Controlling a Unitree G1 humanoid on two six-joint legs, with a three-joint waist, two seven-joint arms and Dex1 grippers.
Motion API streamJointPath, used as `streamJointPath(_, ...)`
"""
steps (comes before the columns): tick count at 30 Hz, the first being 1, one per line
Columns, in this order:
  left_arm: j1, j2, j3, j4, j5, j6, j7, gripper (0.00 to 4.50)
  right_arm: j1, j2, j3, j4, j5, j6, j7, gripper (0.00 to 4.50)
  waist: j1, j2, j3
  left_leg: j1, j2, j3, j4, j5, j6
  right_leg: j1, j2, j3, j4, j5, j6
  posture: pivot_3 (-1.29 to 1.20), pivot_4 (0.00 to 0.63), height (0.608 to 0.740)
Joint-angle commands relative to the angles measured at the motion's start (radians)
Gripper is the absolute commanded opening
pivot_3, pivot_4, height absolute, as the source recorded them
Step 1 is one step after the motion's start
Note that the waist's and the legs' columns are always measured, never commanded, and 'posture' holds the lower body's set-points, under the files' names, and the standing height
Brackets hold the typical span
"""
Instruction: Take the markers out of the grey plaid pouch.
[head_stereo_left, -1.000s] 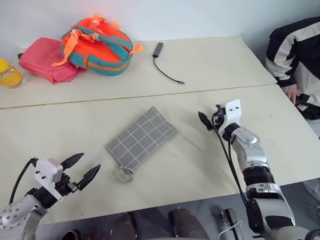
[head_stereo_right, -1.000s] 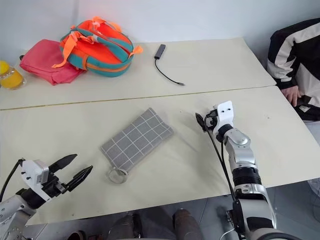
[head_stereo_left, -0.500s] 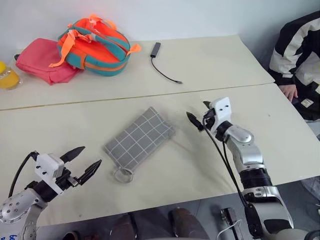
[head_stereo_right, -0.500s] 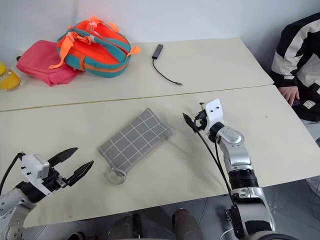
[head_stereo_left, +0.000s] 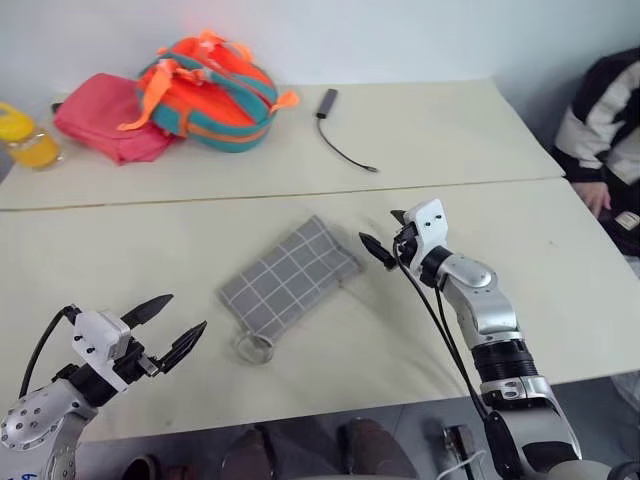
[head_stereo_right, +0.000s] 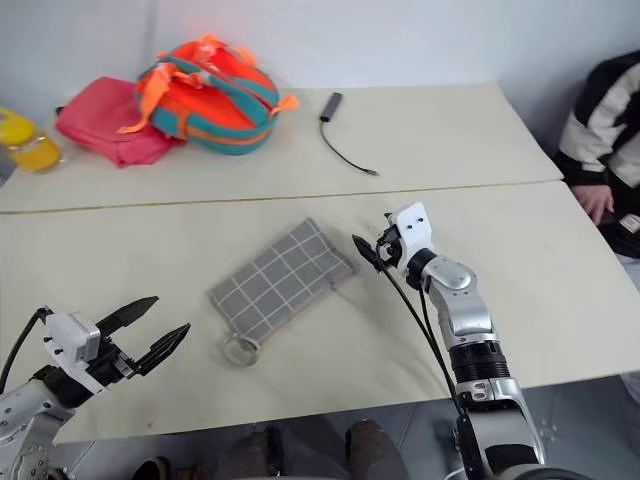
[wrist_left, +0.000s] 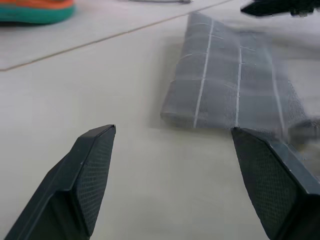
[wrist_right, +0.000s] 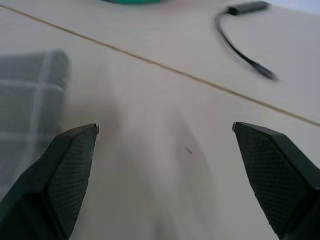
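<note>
The grey plaid pouch (head_stereo_left: 290, 280) lies flat and slanted in the middle of the near table, its metal ring (head_stereo_left: 250, 346) at the corner nearest me. No markers are in view. My right gripper (head_stereo_left: 381, 232) hovers open just right of the pouch's far right corner, pointing left, with nothing between its fingers. The right wrist view shows that corner of the pouch (wrist_right: 30, 90) off to one side of the open right gripper (wrist_right: 165, 128). My left gripper (head_stereo_left: 180, 316) is open and empty near the table's front left edge, pointing at the pouch (wrist_left: 230, 80) from a distance.
An orange-teal backpack (head_stereo_left: 215, 80) and a pink bag (head_stereo_left: 105, 118) sit at the far left, beside a yellow container (head_stereo_left: 25, 140). A black cable with adapter (head_stereo_left: 345, 135) lies on the far table. A person's sleeve (head_stereo_left: 605, 130) is at the right edge.
My right gripper has swung left, ending close to the pouch's far right corner. The camera view has shifted a little. The left gripper and the pouch have stayed put.
</note>
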Motion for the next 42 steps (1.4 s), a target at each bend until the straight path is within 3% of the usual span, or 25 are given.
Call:
streamJointPath(1, 0.017, 0.001, -0.003, -0.031, 0.015, -0.042, -0.011, 3.94, 0.012, -0.002, 0.024, -0.059, -0.005, -0.016, 0.027, 4.50, 0.027, 0.000, 0.000, -0.003, 0.001, 0.000, 0.000, 0.001, -0.001, -0.005, 0.000, 0.004, 0.001, 0.000, 0.000, 0.00, 0.150, 0.740)
streamJointPath(11, 0.048, 0.008, -0.047, -0.034, 0.114, -0.208, -0.047, 3.94, 0.019, 0.076, 0.138, -0.089, -0.034, -0.060, 0.073, 4.50, 0.035, -0.001, 0.000, -0.002, 0.001, 0.023, 0.001, 0.002, 0.001, -0.016, 0.003, 0.016, 0.006, 0.000, -0.001, 0.00, 0.150, 0.740)
streamJointPath(14, 0.050, 0.016, -0.050, -0.024, 0.161, -0.278, -0.050, 3.97, 0.015, 0.087, 0.157, -0.062, -0.049, -0.066, 0.078, 3.87, 0.037, -0.001, -0.001, -0.002, 0.001, 0.025, 0.000, 0.002, 0.001, -0.019, 0.003, 0.018, 0.008, 0.000, 0.000, 0.00, 0.150, 0.740)
streamJointPath(24, 0.015, 0.055, -0.092, 0.080, 0.370, -0.564, -0.021, 3.97, -0.005, 0.081, 0.195, 0.025, -0.154, -0.134, 0.029, 0.30, 0.036, -0.003, -0.002, -0.002, 0.003, 0.039, 0.000, 0.001, 0.002, -0.028, 0.004, 0.032, 0.011, 0.000, 0.000, 0.00, 0.150, 0.740)
streamJointPath(25, 0.000, 0.060, -0.109, 0.100, 0.412, -0.602, -0.010, 3.97, -0.011, 0.075, 0.189, 0.039, -0.161, -0.137, 0.020, 0.18, 0.036, -0.003, -0.002, -0.002, 0.003, 0.040, 0.000, 0.001, 0.002, -0.028, 0.004, 0.035, 0.011, 0.000, 0.000, 0.00, 0.150, 0.740)
streamJointPath(33, -0.188, 0.076, -0.186, 0.262, 0.634, -0.701, 0.143, 3.97, -0.011, 0.053, 0.185, 0.059, -0.159, -0.133, 0.036, 0.08, 0.039, -0.006, -0.003, 0.000, 0.003, 0.044, 0.001, 0.001, 0.004, -0.029, 0.004, 0.039, 0.012, 0.000, 0.000, 0.00, 0.150, 0.740)
streamJointPath(42, -0.348, 0.086, -0.320, 0.392, 0.700, -0.711, 0.218, 3.97, 0.008, 0.064, 0.189, 0.018, -0.160, -0.110, 0.030, 0.08, 0.037, -0.005, -0.004, 0.000, 0.005, 0.045, 0.002, 0.002, 0.004, -0.030, 0.003, 0.038, 0.017, 0.001, 0.002, 0.00, 0.150, 0.740)
